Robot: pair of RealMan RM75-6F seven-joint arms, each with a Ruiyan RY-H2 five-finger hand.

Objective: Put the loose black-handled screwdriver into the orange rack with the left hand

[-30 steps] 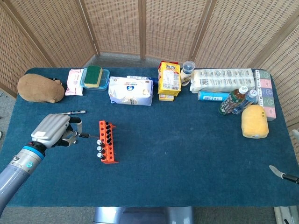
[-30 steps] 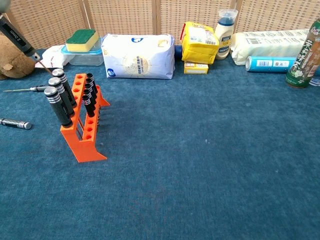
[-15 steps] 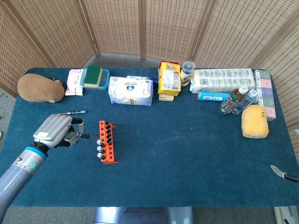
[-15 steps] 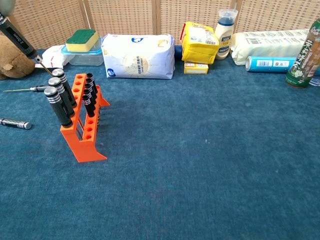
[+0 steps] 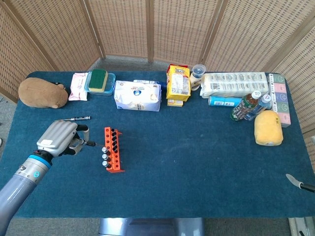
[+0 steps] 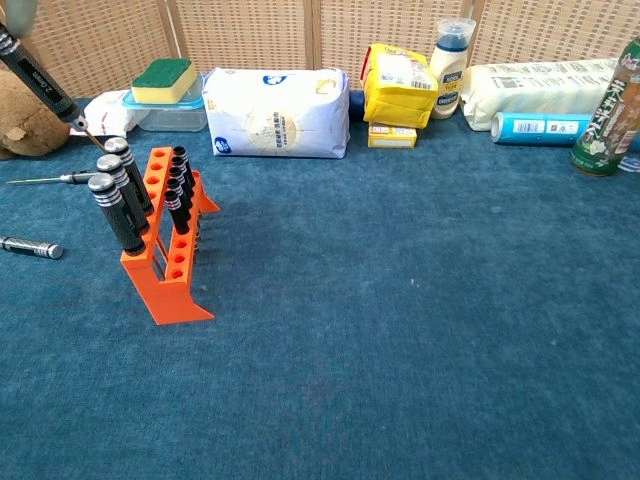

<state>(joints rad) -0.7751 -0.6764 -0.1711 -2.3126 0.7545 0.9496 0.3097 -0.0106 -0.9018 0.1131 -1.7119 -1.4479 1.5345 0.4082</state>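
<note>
left hand carrying a screwdriver toward the rack

nearest in the head view, the grey left hand (image 5: pixel 59 138) is hovering over the blue-covered bench (image 5: pixel 197 167), its fingers (image 5: pixel 81 132) clamping on the loose black-handled screwdriver (image 6: pixel 38 78). in the chest view that tool is hanging tilted at the top left corner, handle up and thin tip slanting down toward the rack, not yet in any hole. the right hand (image 5: pixel 299 184) is showing only as a sliver at the lower right edge, and whether its fingers are apart or together is not something i can tell.

just beside the left hand, the orange plastic rack (image 5: pixel 112 149) is standing upright, already carrying several black-handled drivers. two more slim screwdrivers (image 6: pixel 32 246) are lying flat on the bench left of it.

the held driver is probably light and stiff, with a narrow ribbed handle that could roll or twist in a loose pinch; taking it around the handle, as now, seems the sound choice, leaving the shaft free for the hole.

farther back, a white soft pack (image 5: pixel 138 95) and a yellow carton (image 5: pixel 178 82) are sitting along the rear.
</note>
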